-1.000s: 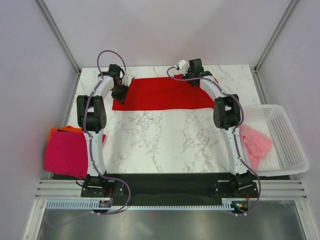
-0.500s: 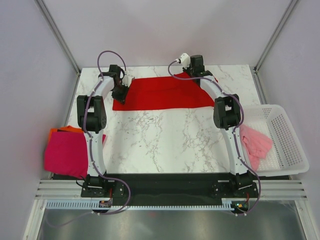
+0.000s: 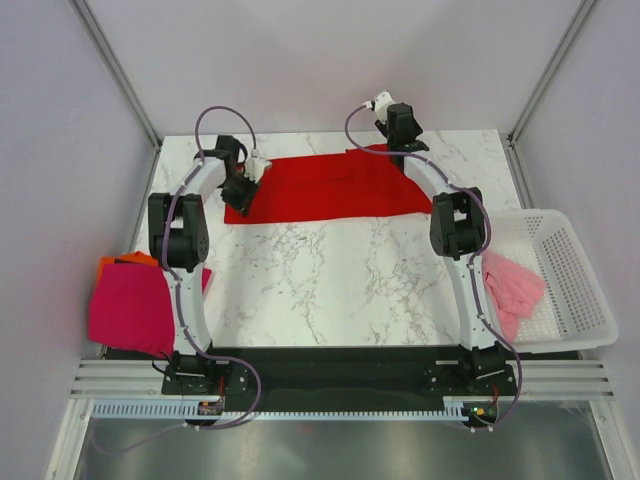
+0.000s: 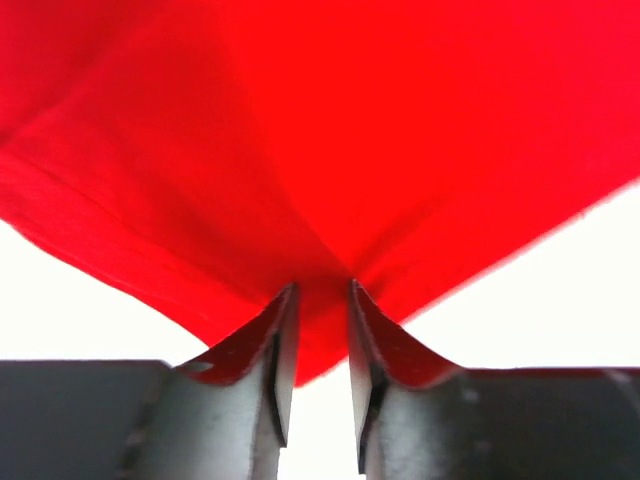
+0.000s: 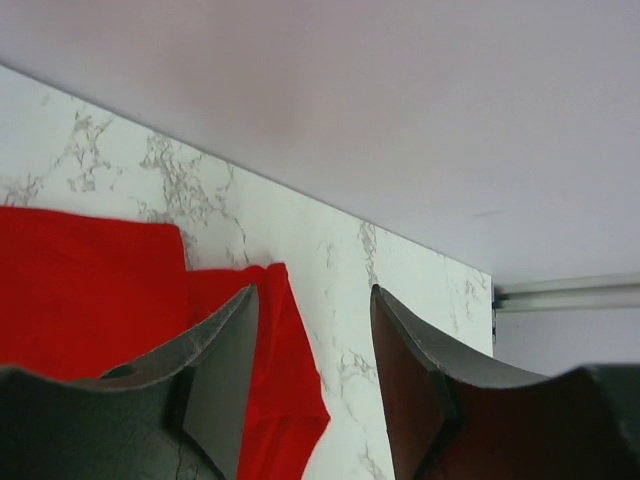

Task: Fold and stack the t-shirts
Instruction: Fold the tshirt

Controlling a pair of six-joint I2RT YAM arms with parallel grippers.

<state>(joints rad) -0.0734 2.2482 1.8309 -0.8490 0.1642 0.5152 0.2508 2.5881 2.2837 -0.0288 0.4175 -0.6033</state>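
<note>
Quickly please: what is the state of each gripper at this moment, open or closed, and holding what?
The left gripper is slightly open over the red t-shirt, holding nothing.
The right gripper is open and holds nothing.

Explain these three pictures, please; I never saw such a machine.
Two robot arms stand at a marble table. One picture looks down from above; the others come from a camera on each wrist. A red t-shirt lies spread at the far side. The left gripper is slightly open over its left edge; the right gripper is open by its far right corner, holding nothing. A magenta shirt lies on an orange one at the left; a pale pink shirt is in the white basket at the right.
</note>
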